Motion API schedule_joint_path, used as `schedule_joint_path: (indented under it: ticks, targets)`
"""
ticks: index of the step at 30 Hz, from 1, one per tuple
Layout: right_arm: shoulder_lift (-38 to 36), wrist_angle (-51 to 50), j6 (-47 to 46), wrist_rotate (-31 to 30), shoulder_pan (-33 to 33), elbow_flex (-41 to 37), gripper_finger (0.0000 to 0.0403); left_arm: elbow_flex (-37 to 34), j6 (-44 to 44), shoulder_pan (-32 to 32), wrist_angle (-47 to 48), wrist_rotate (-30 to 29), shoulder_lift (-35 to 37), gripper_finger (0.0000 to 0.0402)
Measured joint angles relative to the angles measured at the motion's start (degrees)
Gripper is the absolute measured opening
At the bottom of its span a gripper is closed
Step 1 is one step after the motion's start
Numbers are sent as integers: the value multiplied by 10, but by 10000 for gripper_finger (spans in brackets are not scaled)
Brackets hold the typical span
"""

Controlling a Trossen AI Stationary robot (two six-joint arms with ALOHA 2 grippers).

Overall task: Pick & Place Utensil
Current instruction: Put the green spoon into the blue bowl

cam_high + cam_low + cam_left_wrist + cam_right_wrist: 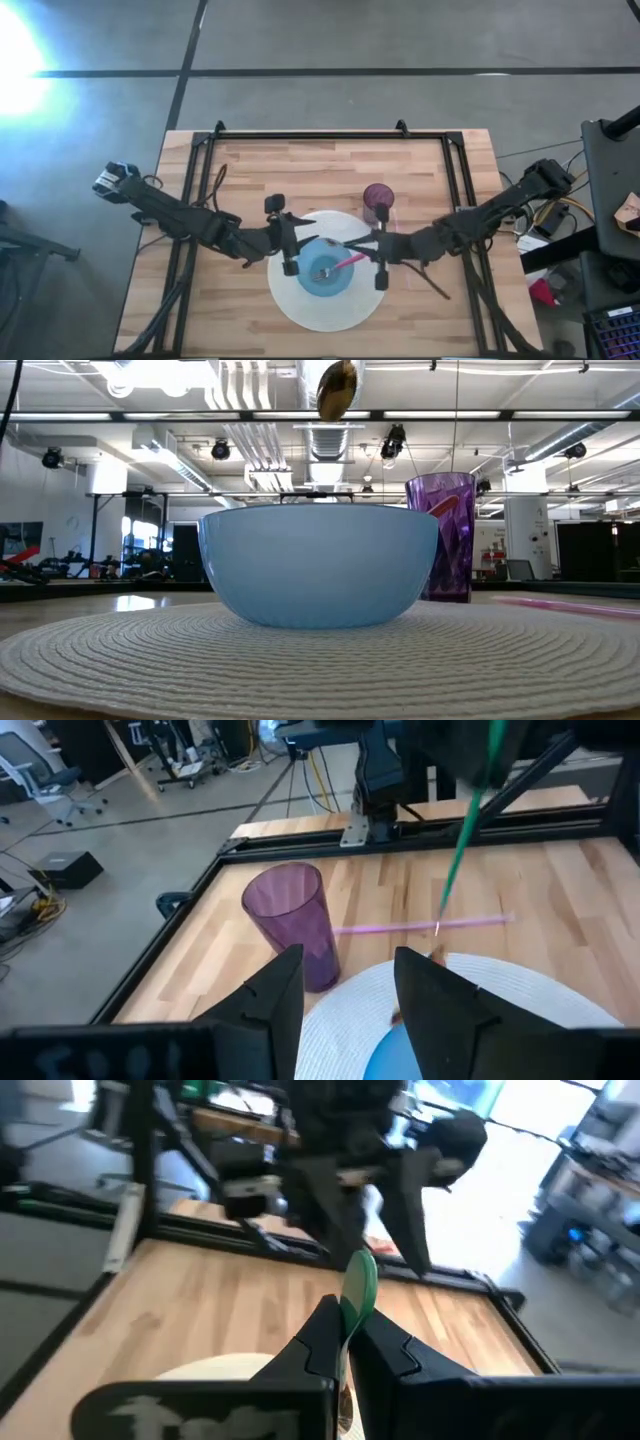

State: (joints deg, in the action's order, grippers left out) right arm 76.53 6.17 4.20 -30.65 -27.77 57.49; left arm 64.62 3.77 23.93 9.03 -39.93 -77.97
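Spoon (328, 269) sits over the bowl (312, 288) in the high view, its handle running back to the right gripper (379, 255), which is pinched on it at the bowl's right side. The left gripper (288, 240) waits just beside the bowl's left rim, fingers spread and holding nothing. The bowl stands on a round mat (300, 315), with a cup (377, 195) nearby at the far right

Low view: the spoon's head (337, 388) hangs well above the bowl (320, 565), roughly over its middle. It should probably come straight down until the head is below the rim before the pinch is eased, so it neither bounces out nor tips the bowl

Left wrist view: this arm's fingers (275, 995) stand apart. Beyond them the handle (465, 830) slants down from the right gripper. A pink stick (420, 927) lies on the wood past the mat and should be left alone

Right wrist view: the fingers are pressed on the handle (358, 1290) close to its end, a thin hold, so a slow descent without twisting looks wise, keeping clear of the left gripper
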Motion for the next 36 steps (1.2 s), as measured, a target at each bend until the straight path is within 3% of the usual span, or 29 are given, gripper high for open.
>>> schedule_joint_path:
  ticks: [13, 20, 26, 36]
  targets:
    - [-77, -60, 153, 171, 2, -1, 8, -1, 45, 3, 23, 35, 13, 151]
    - [-90, -80, 248, 323, 21, -3, 8, -1, 79, 3, 41, 65, 14, 151]
    - [-90, -92, 285, 411, 39, -15, 8, -1, 87, 3, 40, 70, 14, 151]
    - [-90, -61, 295, 428, 39, -80, 8, -1, 102, 3, 39, 71, 14, 151]
